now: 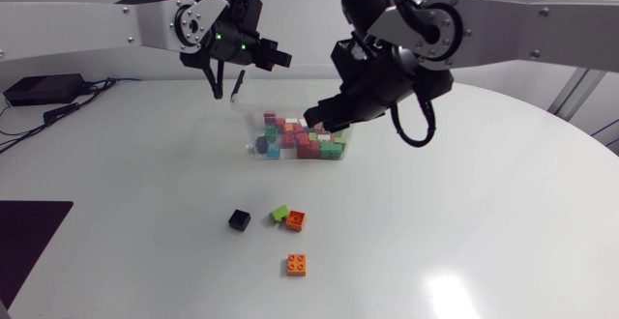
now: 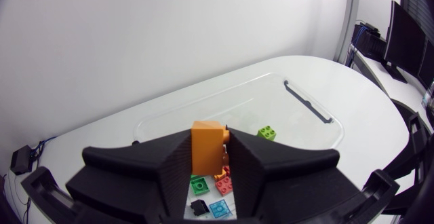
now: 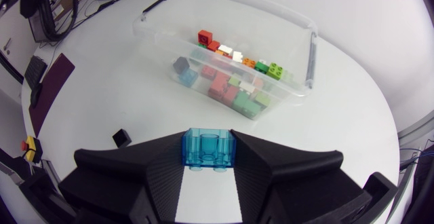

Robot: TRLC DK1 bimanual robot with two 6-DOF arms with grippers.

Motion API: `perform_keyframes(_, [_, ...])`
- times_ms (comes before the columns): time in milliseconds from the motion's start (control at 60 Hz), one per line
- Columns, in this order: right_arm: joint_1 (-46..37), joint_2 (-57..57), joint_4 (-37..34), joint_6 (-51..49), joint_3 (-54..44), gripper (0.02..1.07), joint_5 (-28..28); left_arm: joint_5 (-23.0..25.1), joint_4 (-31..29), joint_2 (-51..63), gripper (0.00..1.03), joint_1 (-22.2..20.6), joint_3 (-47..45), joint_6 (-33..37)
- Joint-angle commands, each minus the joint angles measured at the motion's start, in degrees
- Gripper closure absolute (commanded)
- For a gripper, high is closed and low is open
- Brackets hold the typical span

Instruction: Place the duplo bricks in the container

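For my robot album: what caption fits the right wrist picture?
Right gripper holds a clear blue brick, the container ahead of it.

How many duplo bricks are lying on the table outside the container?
4: a black brick, a green brick beside a red-orange brick, and an orange brick apart from them. None seems hidden.

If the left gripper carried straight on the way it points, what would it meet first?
Shut on an orange brick, the left gripper points into the container; first in line seem the green brick and red brick lying inside, though depth is unclear.
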Motion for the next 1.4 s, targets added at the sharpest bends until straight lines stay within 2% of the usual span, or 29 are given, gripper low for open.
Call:
perform_keyframes(0, [-1.7,-2.1,-1.2,-1.5,0.1,0.73,-0.3,0.5,0.8,3.4,0.52,0.5,3.8,-1.2])
perform_keyframes(50, [-2.3,-2.8,-1.3,-1.8,1.0,0.73,-0.3,0.2,1.1,4.0,0.26,0.6,4.2,-0.9])
perform_keyframes(83, [-2.6,-3.1,-1.4,-2.2,1.8,0.73,-0.3,0.0,1.1,4.0,0.14,0.7,4.2,-0.5])
perform_keyframes(133, [-3.2,-3.5,-1.4,-2.6,2.9,0.73,-0.4,-0.4,1.1,3.7,0.05,1.2,4.0,-0.2])
perform_keyframes(267, [-4.1,-3.6,-0.2,-3.8,4.5,0.73,-0.9,-0.7,0.7,0.2,0.05,2.7,1.6,0.6])
perform_keyframes(400, [-5.0,-2.6,2.8,-5.1,6.0,0.73,-1.7,-0.7,-7.4,-6.4,0.05,4.7,-1.6,1.4])
perform_keyframes(533, [-5.7,0.2,6.4,-5.4,8.3,0.73,-2.5,-0.7,-12.3,-14.1,0.05,5.2,-9.3,4.9])
perform_keyframes(783, [-5.8,7.5,13.2,-5.9,11.9,0.73,-2.5,-0.7,-16.1,-24.9,0.05,5.2,-23.4,7.2])
perform_keyframes(933, [-5.5,12.6,17.7,-6.8,14.6,0.73,-0.2,-0.7,-17.4,-27.9,0.05,4.8,-29.7,8.0])
perform_keyframes(1183, [-6.2,24.3,18.1,-6.8,25.1,0.73,-0.1,-0.7,-17.6,-27.7,0.05,1.9,-37.6,8.2])
perform_keyframes(1217, [-6.3,25.6,17.6,-6.8,26.3,0.66,-0.1,-0.7,-17.6,-27.3,0.05,1.5,-38.2,8.2])
perform_keyframes(1250, [-6.3,27.0,16.5,-6.8,27.8,0.5,0.0,-0.7,-17.6,-26.6,0.05,0.7,-38.7,8.2])
perform_keyframes(1267, [-6.3,27.8,15.9,-6.8,28.8,0.39,0.3,-0.7,-17.6,-26.2,0.05,0.6,-38.9,8.2])
perform_keyframes(1333, [-6.4,28.9,14.7,-7.2,30.5,0.14,1.2,-0.7,-17.7,-24.7,0.05,-0.3,-39.0,8.2])
perform_keyframes(1383, [-6.7,28.5,13.9,-7.3,30.5,0.09,1.4,-0.7,-18.3,-23.3,0.05,-0.9,-38.6,8.0])
